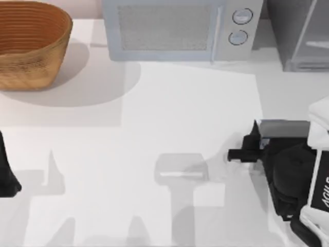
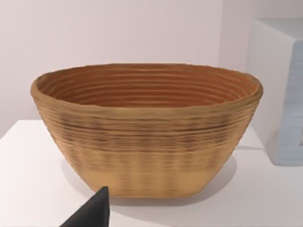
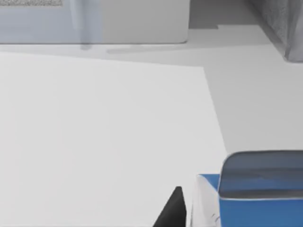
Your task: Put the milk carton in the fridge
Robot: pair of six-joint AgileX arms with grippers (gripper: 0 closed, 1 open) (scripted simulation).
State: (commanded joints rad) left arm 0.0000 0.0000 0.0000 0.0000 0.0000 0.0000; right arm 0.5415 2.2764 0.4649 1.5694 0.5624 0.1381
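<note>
— Two arms here; which one is at work?
— The right gripper (image 1: 250,145), at the table's (image 1: 169,128) right side, just beside the milk carton (image 1: 284,128). A dark fingertip (image 3: 173,210) shows next to the carton's blue top.
— Has it got hold?
— I cannot tell; the fingers' spread is hidden.
— And the fridge (image 1: 300,33)?
— Back right, beside the microwave (image 1: 177,28). The left arm sits parked at the left edge, facing a basket (image 2: 147,130).
</note>
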